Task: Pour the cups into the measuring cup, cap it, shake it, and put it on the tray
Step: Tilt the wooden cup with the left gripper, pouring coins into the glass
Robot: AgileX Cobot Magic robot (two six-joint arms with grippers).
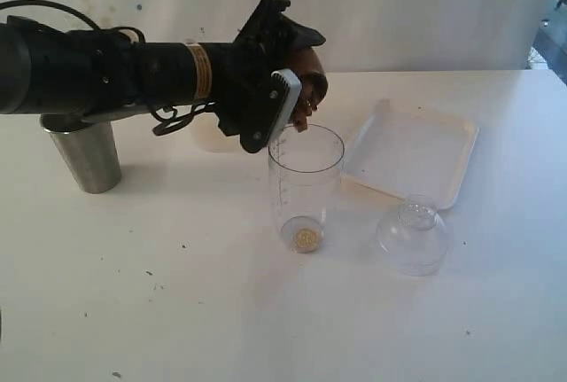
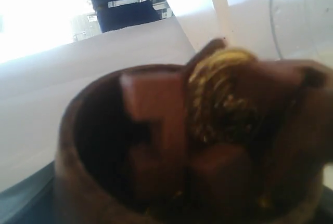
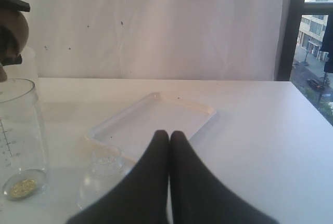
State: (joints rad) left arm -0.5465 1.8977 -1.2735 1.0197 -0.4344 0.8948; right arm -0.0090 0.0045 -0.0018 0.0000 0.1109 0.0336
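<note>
block-filled wooden cup (image 1: 314, 76) above measuring cup (image 1: 306, 183)

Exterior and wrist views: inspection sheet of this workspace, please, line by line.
Surface: white table, scattered dark specks.
Job's things: tall clear plastic measuring cup upright, uncapped, yellowish bit at bottom; rounded brown wooden cup tipped above its rim; tapered steel tumbler upright, far left; shallow white tray, nothing on it; clear domed lid on table.
Clutter: frosted whitish cup, mostly hidden behind arm.
Grippers: left gripper holds wooden cup; right gripper fingers shut, empty.
Cables: black cable along left arm.
Surroundings: pale wall; window with buildings.
</note>
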